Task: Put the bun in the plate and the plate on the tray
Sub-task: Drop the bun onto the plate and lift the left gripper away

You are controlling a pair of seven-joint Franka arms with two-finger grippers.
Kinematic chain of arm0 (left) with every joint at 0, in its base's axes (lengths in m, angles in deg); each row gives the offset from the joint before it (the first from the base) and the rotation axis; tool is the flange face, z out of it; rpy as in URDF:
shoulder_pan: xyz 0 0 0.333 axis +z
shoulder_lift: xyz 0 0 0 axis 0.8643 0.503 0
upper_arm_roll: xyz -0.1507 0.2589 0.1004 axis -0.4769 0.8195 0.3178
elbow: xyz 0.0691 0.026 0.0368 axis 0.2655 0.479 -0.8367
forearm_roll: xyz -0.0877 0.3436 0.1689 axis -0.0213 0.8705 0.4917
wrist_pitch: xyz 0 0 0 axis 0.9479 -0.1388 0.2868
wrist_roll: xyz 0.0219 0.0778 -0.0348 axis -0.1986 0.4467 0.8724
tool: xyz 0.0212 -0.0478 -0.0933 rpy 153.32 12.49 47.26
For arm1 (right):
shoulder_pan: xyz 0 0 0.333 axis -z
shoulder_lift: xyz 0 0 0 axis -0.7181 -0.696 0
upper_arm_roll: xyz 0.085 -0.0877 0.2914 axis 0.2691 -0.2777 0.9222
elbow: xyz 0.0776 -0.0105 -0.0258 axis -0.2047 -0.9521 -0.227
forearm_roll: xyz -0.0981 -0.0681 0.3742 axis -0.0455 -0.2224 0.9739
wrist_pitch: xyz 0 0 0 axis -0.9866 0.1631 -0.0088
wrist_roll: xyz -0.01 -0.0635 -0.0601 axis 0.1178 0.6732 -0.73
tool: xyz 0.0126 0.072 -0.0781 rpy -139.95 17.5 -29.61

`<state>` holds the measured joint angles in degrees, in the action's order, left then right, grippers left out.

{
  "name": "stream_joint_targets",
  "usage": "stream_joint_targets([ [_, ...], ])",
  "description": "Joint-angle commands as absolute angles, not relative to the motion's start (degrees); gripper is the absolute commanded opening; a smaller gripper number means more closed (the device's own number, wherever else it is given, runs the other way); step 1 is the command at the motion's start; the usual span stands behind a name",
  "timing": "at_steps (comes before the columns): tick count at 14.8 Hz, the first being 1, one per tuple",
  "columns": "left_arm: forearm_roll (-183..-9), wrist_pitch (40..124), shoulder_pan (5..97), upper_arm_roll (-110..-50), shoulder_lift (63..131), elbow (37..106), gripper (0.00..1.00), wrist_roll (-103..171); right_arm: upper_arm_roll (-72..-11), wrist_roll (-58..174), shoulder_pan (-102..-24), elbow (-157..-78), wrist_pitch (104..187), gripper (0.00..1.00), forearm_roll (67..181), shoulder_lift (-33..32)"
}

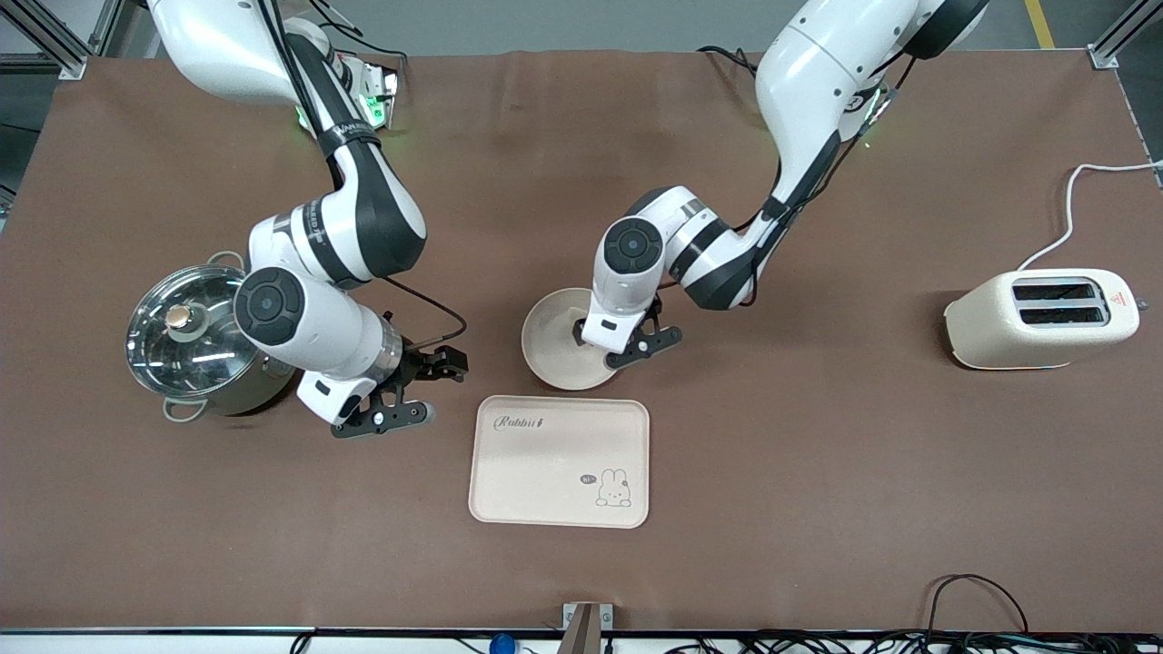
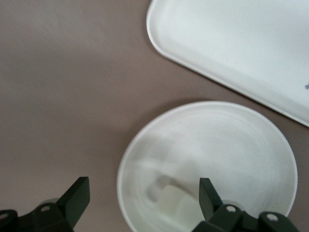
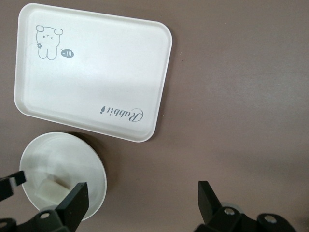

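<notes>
The round cream-white plate sits on the brown table, just farther from the front camera than the tray. The bun lies in the plate. My left gripper is open and hangs low over the plate's rim, with one finger over the dish and the other over bare table. In the front view the left gripper hides the bun. My right gripper is open and empty over bare table between the pot and the tray. The right wrist view shows the right gripper, tray, plate and bun.
A steel pot with a glass lid stands at the right arm's end, close beside the right hand. A cream toaster with its white cord stands at the left arm's end. Cables lie along the table's front edge.
</notes>
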<state>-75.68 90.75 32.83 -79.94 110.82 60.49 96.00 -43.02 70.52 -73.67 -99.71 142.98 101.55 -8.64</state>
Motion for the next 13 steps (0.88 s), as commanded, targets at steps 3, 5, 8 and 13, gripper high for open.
stream_joint_targets([
  [3,-75.8,78.0,44.8,-80.6,97.6,61.4,1.00,76.9,-43.1,76.9,-77.4,-99.0,142.9,1.00,102.2,-9.2],
  [5,-76.1,72.5,49.8,-80.7,90.8,61.7,1.00,73.6,-43.1,76.9,-79.0,-99.0,143.5,0.99,104.2,-10.6],
  [8,-77.5,63.1,55.3,-80.7,82.3,61.7,1.00,60.4,-43.1,76.2,-79.9,-99.9,145.8,0.95,106.4,-12.9],
  [13,-81.3,56.1,61.2,-80.3,74.0,61.6,1.00,48.6,-41.4,72.5,-80.3,-102.3,147.1,0.88,106.5,-15.0],
])
